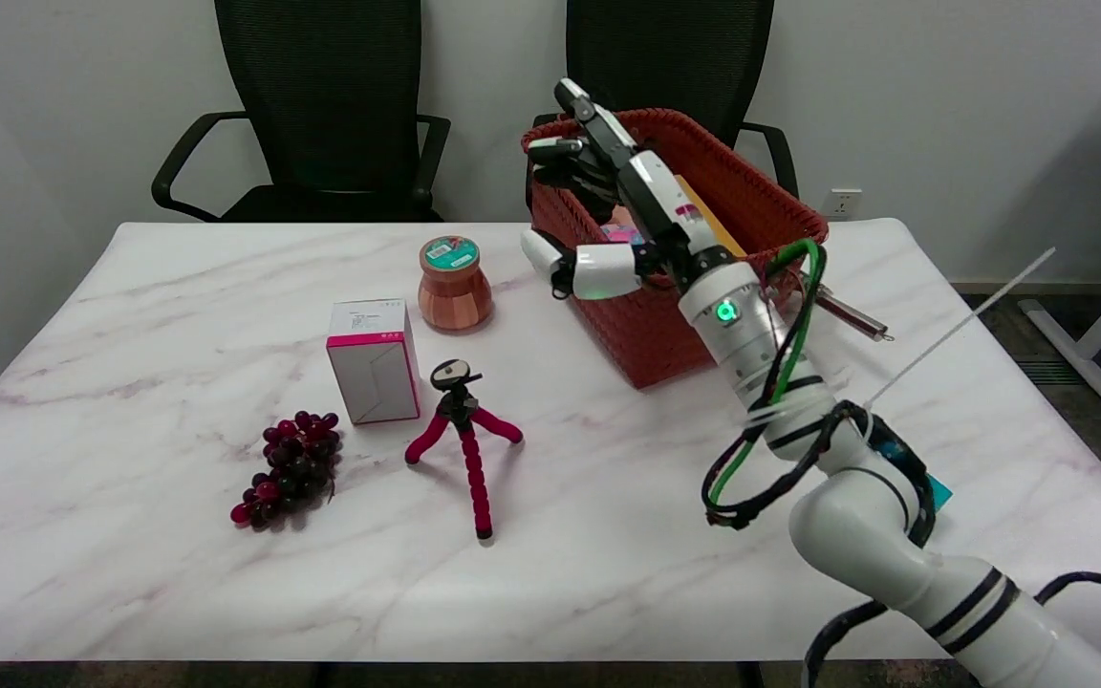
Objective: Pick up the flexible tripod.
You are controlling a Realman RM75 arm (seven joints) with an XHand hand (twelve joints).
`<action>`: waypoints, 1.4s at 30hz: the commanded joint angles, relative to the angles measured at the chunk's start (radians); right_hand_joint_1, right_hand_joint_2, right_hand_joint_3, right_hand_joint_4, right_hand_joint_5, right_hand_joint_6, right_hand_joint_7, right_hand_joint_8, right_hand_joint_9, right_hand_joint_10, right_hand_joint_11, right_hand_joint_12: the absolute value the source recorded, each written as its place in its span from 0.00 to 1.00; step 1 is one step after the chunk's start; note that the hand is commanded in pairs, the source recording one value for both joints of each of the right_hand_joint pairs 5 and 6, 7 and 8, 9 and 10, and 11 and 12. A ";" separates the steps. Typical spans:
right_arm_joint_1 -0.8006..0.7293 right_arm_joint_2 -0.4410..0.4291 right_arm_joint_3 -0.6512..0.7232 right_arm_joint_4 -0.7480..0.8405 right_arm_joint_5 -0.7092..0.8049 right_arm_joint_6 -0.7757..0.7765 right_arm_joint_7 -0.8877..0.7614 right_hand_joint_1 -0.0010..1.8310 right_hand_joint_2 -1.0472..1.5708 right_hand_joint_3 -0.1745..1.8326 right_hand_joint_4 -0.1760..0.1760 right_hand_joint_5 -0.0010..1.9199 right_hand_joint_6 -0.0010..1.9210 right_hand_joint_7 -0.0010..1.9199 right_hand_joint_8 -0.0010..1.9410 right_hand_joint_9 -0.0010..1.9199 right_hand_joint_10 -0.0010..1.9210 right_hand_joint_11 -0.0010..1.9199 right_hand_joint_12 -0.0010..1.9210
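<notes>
The flexible tripod (463,432) stands on the marble table (130,573), left of centre, with bendy red legs and a black head. My right hand (598,191) hovers in the air over the near-left corner of the red basket (780,205), far to the upper right of the tripod. Its fingers are spread apart and nothing is in them. The white arm runs down to the lower right.
A white and pink box (374,360) stands just left of the tripod. A bunch of dark grapes (289,468) lies at the front left. A round brown jar (455,284) sits behind the tripod. Two black chairs stand beyond the table.
</notes>
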 commanded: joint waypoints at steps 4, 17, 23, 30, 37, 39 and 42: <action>-0.153 0.036 -0.144 -0.024 0.278 0.206 0.006 0.60 0.61 0.57 0.50 0.03 0.03 0.26 0.26 0.28 0.28 0.26 0.26; -0.152 0.032 -0.222 -0.067 0.328 0.199 0.006 0.59 0.62 0.58 0.50 0.04 0.04 0.27 0.27 0.29 0.29 0.27 0.27; -0.151 0.033 -0.248 -0.077 0.357 0.191 0.006 0.60 0.62 0.57 0.50 0.04 0.04 0.28 0.28 0.29 0.29 0.27 0.27; -0.150 0.036 -0.264 -0.076 0.357 0.164 0.006 0.63 0.58 0.54 0.50 0.04 0.04 0.27 0.27 0.26 0.26 0.23 0.23; -0.150 0.036 -0.295 -0.083 0.357 0.158 0.006 0.65 0.50 0.58 0.50 0.02 0.02 0.19 0.19 0.21 0.21 0.16 0.16; -0.150 0.032 -0.303 -0.091 0.357 0.153 0.006 0.65 0.49 0.58 0.50 0.01 0.01 0.18 0.18 0.20 0.20 0.15 0.15; -0.150 0.016 -0.313 -0.107 0.357 0.150 0.006 0.65 0.48 0.58 0.50 0.00 0.00 0.17 0.17 0.19 0.19 0.14 0.14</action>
